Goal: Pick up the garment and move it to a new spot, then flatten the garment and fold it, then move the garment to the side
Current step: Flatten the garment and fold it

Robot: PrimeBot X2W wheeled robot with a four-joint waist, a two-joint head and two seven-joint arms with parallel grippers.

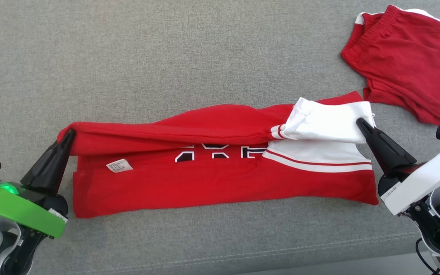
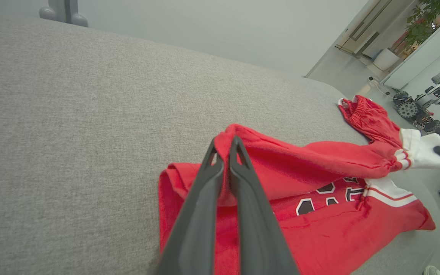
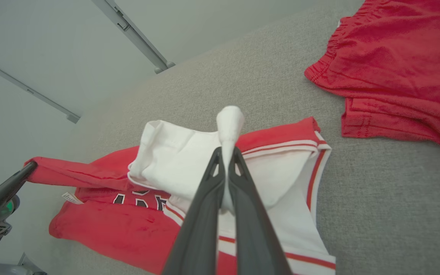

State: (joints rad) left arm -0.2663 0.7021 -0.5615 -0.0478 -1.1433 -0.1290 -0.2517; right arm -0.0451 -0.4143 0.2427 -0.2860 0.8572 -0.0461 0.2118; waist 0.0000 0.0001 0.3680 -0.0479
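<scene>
White fold of garment [image 3: 174, 152] in right hand [image 3: 227, 151]

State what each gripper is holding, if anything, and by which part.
Both grip the red-and-white garment: the left gripper pinches the raised red fold at its left end, the right gripper the white fabric at its right end.

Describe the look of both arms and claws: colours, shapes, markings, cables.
Left claw: long black tapered fingers on a bright green wrist cover with a lit green lamp. Right claw: same fingers, white cover with a small label, black cable below.
</scene>
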